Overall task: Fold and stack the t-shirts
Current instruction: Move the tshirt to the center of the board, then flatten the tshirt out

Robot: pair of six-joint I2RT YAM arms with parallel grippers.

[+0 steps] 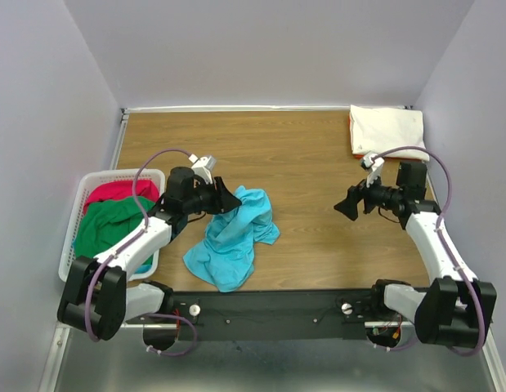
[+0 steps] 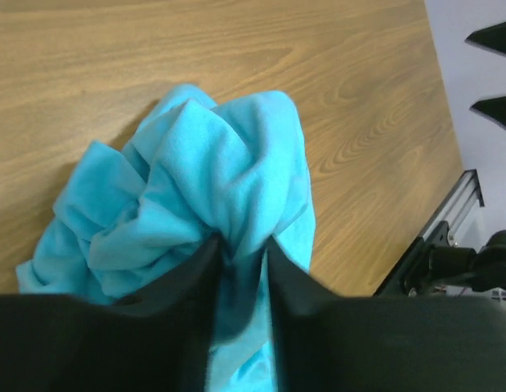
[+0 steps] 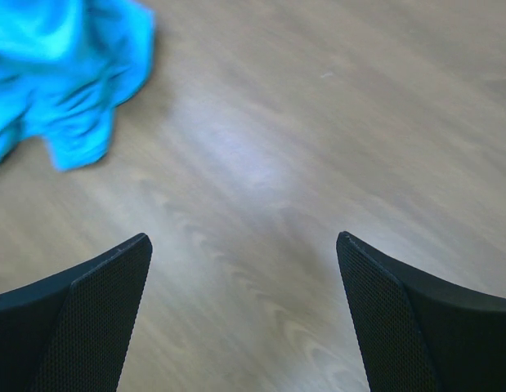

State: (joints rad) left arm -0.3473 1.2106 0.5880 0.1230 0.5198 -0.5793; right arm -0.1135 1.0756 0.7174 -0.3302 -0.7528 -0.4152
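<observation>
A crumpled turquoise t-shirt (image 1: 234,235) lies on the wooden table left of centre. My left gripper (image 1: 234,200) is opening at its upper edge; in the left wrist view the cloth (image 2: 212,171) is between my fingers (image 2: 244,245). My right gripper (image 1: 347,205) is open and empty above bare wood on the right; its view shows the turquoise shirt (image 3: 60,69) far off at upper left. A folded cream-white t-shirt (image 1: 387,129) lies at the back right corner with an orange edge under it. Red (image 1: 115,193) and green (image 1: 111,224) t-shirts sit in the basket.
A white plastic lattice basket (image 1: 79,214) stands at the table's left edge beside my left arm. Grey walls enclose the table on three sides. The black rail with the arm bases (image 1: 269,309) runs along the near edge.
</observation>
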